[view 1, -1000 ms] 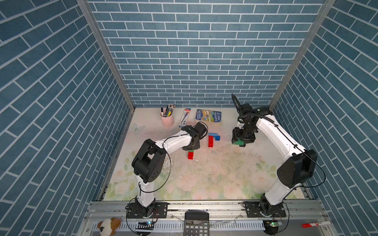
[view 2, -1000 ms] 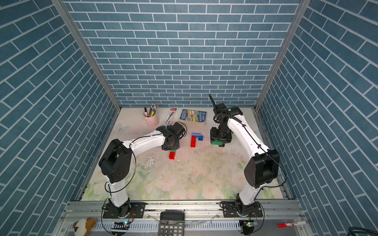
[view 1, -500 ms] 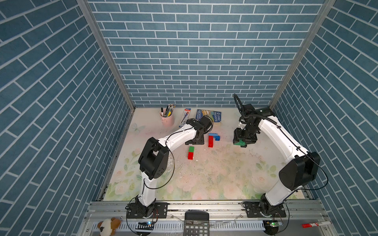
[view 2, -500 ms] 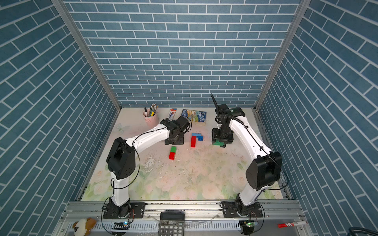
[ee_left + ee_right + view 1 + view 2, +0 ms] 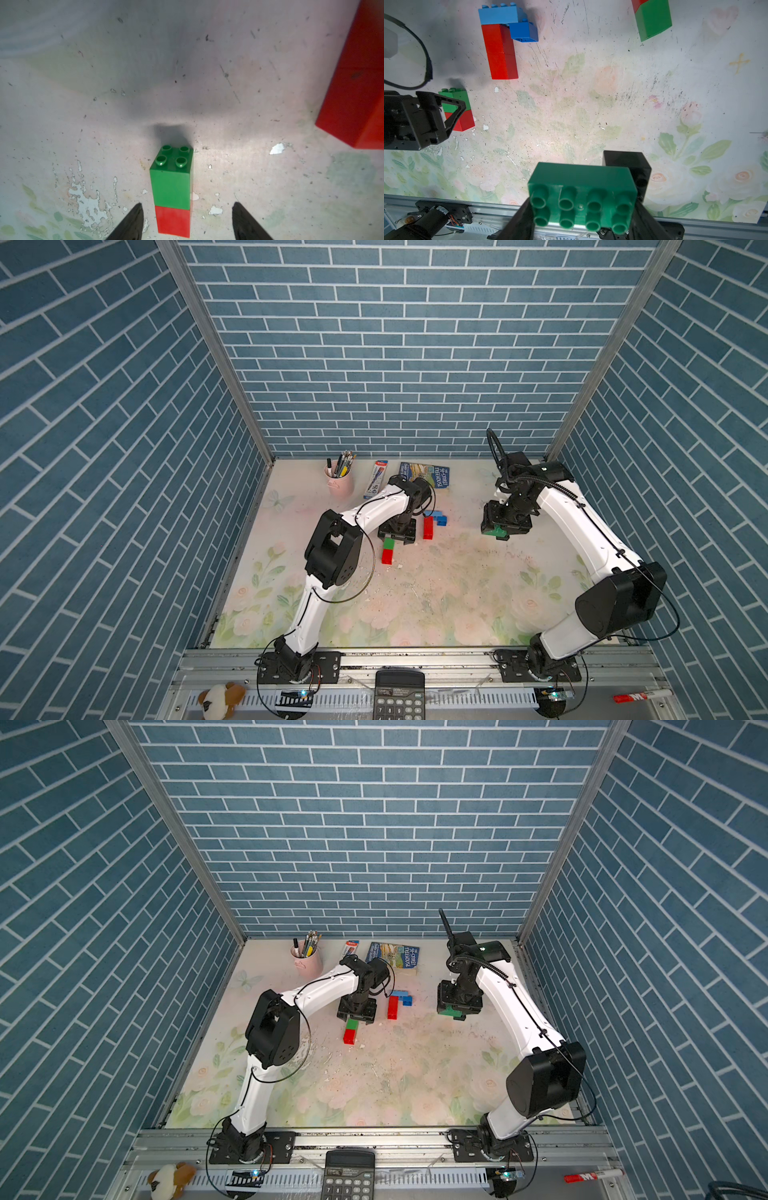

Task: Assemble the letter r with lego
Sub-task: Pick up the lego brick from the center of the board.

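Note:
A green square lego brick (image 5: 170, 178) joined to a red one (image 5: 173, 221) lies on the floral mat (image 5: 436, 593). My left gripper (image 5: 187, 204) hovers just above this pair (image 5: 388, 550), open, its fingers (image 5: 133, 222) apart from the bricks on either side. A red column (image 5: 428, 527) capped by two blue bricks (image 5: 436, 516) lies right of it. My right gripper (image 5: 582, 218) is shut on a long dark green brick (image 5: 581, 185), held above the mat with a black brick (image 5: 627, 164) stuck to it. Another green and red piece (image 5: 652, 20) lies beyond, seen only in the right wrist view.
At the back wall stand a pink pen cup (image 5: 340, 485), a marker pack (image 5: 376, 483) and a book (image 5: 428, 475). A calculator (image 5: 399, 693) and a plush toy (image 5: 220, 697) sit on the front rail. The mat's surface is scuffed and flaking.
My left gripper opened, let go of the green and red pair and shifted slightly to the right, uncovering the green brick. The right arm barely shifted, still holding its brick.

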### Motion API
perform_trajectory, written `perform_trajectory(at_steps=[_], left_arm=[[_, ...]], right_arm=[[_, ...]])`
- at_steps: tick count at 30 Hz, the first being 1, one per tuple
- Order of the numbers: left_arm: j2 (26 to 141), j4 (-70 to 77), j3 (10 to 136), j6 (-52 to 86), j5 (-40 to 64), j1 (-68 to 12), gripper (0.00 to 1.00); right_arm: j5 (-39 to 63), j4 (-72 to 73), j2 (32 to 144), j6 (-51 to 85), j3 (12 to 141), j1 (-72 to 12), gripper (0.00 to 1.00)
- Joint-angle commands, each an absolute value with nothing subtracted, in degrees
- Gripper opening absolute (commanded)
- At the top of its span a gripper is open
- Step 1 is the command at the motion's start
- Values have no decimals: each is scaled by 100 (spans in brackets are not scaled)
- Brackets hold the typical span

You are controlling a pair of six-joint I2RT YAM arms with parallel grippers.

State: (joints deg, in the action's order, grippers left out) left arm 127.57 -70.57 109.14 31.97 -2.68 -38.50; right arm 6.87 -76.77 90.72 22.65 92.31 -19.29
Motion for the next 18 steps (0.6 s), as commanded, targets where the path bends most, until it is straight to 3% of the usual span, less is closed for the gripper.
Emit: perform_trajectory(at_steps=[1,18], left_arm=[[12895,-7239,10882,3047,-83,-3789,69],[13000,-6675,10385,3303,-243,-3753,62]], right_arm=[[666,-7707,8938,2296,9176,-1866,28],[677,-7743,9027,2224,9237,-1728,28]])
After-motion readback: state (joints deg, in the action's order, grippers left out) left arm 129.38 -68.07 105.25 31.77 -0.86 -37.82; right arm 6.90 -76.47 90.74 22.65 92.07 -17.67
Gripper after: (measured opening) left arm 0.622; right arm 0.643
